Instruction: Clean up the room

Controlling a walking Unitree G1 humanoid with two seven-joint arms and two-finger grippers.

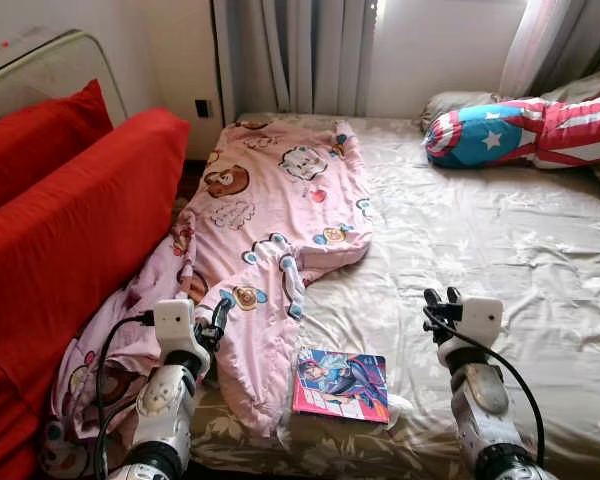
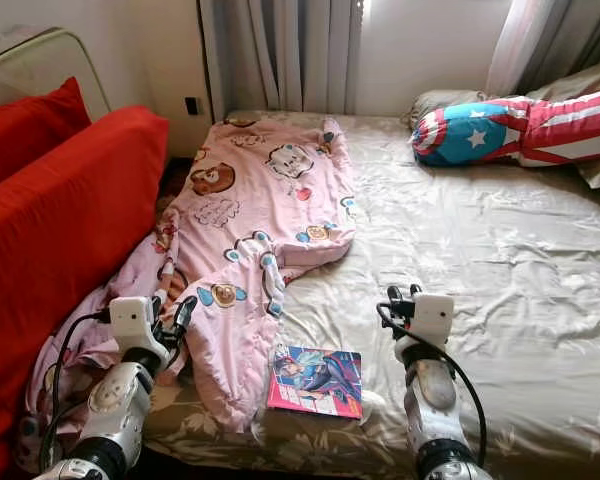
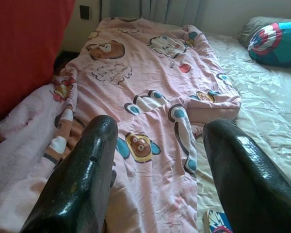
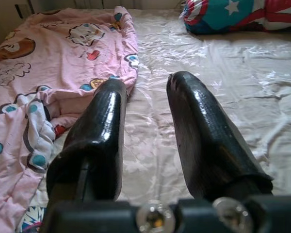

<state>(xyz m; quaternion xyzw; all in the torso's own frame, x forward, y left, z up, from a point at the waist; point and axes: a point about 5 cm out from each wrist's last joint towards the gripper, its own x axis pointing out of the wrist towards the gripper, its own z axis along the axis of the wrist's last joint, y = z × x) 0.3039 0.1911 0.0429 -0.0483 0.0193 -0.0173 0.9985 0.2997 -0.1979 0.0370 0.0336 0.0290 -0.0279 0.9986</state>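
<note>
Jaws on both the left gripper [image 3: 157,160] and right gripper [image 4: 145,121] stand spread, empty, above the blanket [image 1: 280,210] and bed [image 1: 480,250].

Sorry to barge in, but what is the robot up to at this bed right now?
It faces the bed with both arms raised and nothing held. The left gripper, open, sits over the rumpled pink blanket; the right gripper, open, is above bare sheet. A magazine lies between them near the bed's edge.
</note>
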